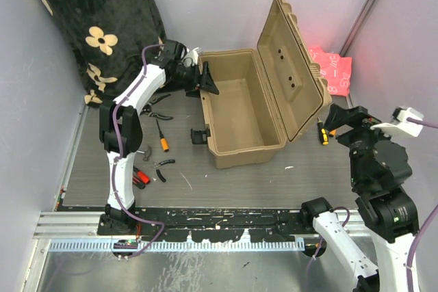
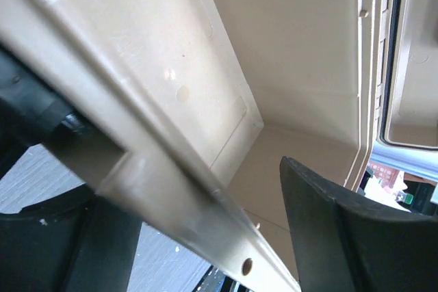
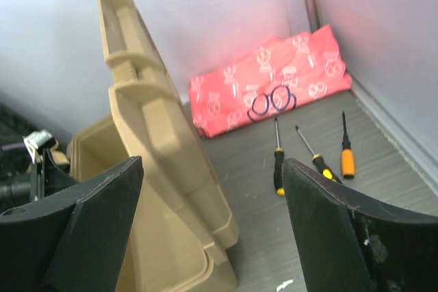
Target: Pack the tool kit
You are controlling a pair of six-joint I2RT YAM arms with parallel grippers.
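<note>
Jaws, left: stood spread astride the far left wall of the tan toolbox [image 1: 236, 111]. Jaws, right: spread on nothing, right of the raised lid [image 1: 291, 66]. Toolbox: sat open mid-tabletop [image 1: 274, 182]. Three screwdrivers [image 3: 278, 169] right, orange-handled screwdriver [image 1: 164, 146] left. Pink cloth [image 3: 267, 90] far right.

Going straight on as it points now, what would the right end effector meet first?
Probably the back wall, above the pink cloth; the toolbox lid stands just left.
</note>
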